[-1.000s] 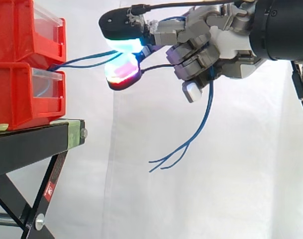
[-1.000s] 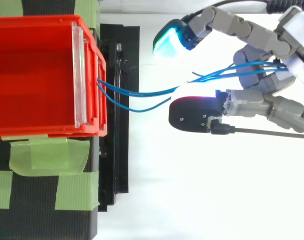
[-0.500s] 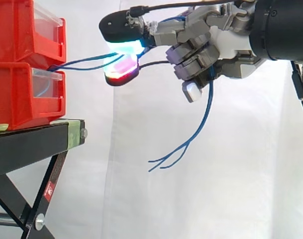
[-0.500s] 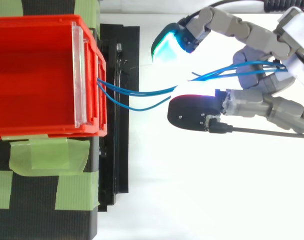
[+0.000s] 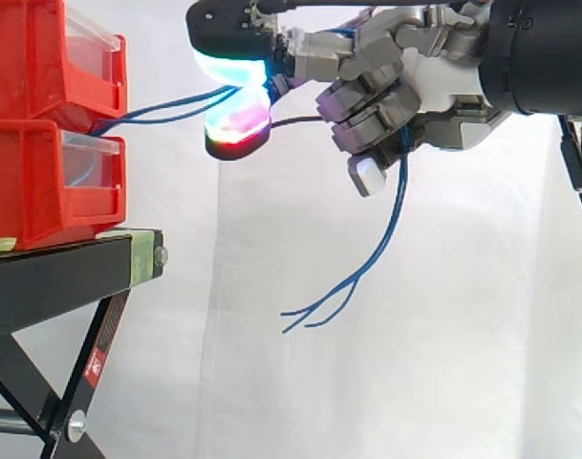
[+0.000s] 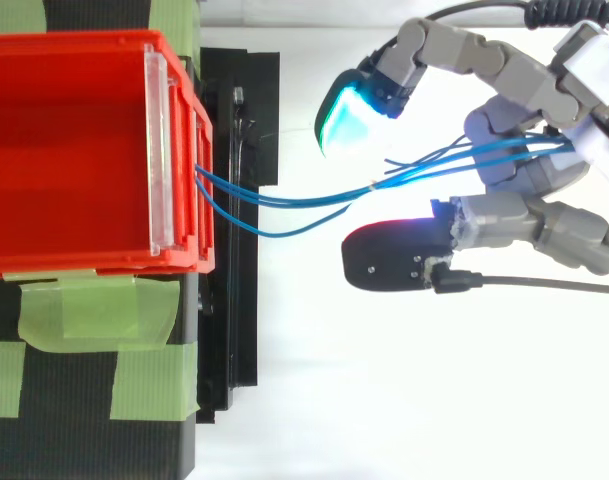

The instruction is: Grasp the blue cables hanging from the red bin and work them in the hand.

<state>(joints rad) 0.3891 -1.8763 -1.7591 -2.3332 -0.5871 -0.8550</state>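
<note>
1. Since a second ago the hand has lifted a little, so its two outstretched glowing pads sit higher against the white curtain. From above, the cyan pad has swung closer to the cables' line.
2. I see the blue cables leaving the front of the red bins at the left, where the upper bin sits on the lower one. From above, three strands now fan out there; three showed earlier too.
3. They run right, clear of the stand, and pass between the cyan pad above and the magenta pad below. I cannot tell whether either pad touches them.
4. Further right, the hand's curled fingers are closed round the strands, clamping them against the palm.
5. Below those fingers the loose ends hang down and trail left, ending in open air well right of the stand.
6. Green tape lies on the stand beside the bin's near wall.
</note>
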